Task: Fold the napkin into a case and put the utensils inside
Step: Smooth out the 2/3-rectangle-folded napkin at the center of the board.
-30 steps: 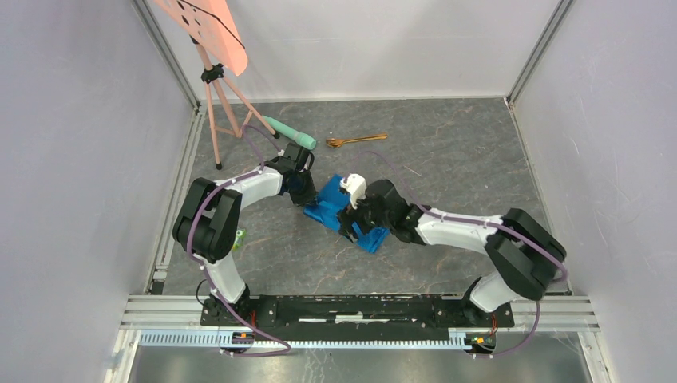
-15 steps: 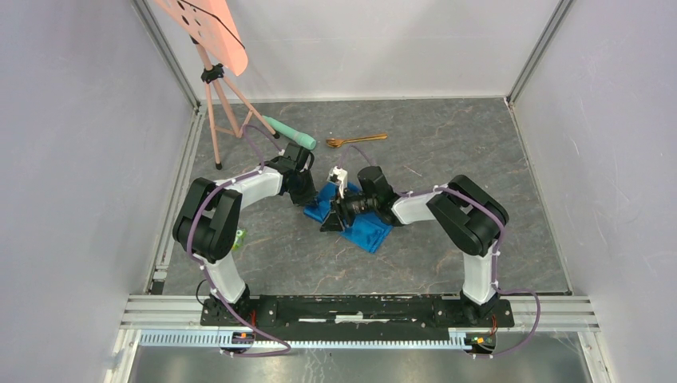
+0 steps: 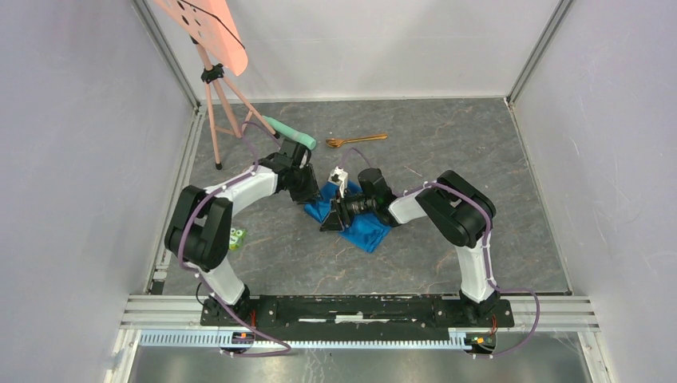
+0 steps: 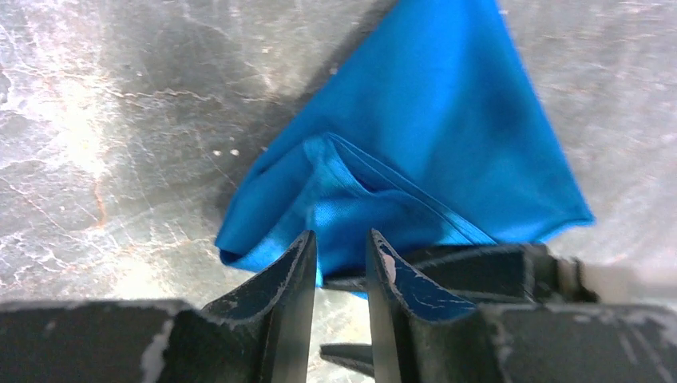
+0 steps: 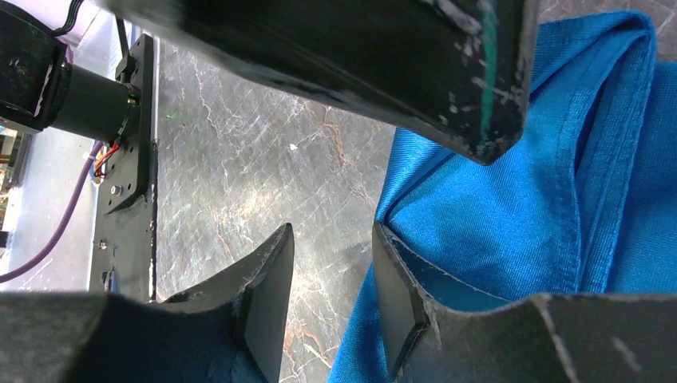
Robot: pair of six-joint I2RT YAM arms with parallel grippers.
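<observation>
The blue napkin (image 3: 367, 227) lies folded in layers mid-table, a triangle in the left wrist view (image 4: 447, 120). My left gripper (image 3: 311, 194) sits at its far-left corner. Its jaws (image 4: 342, 235) stand apart, with the cloth's folded edge at the tips and table showing through the gap. My right gripper (image 3: 329, 223) is at the napkin's near-left edge, open (image 5: 331, 231). One finger (image 5: 399, 295) rests against the cloth (image 5: 511, 207), and table shows between the two. A copper-gold spoon (image 3: 355, 140), one of the utensils, lies behind the napkin.
A mint-green cylinder (image 3: 291, 133) lies left of the spoon. A pink tripod stand (image 3: 215, 104) occupies the back-left corner. A small green object (image 3: 236, 236) sits beside the left arm. Walls enclose the table on three sides.
The right arm folded inward and its gripper slid left along the napkin to the near-left edge, its jaws narrowing. The left gripper's jaws have parted and let go of the cloth corner.
</observation>
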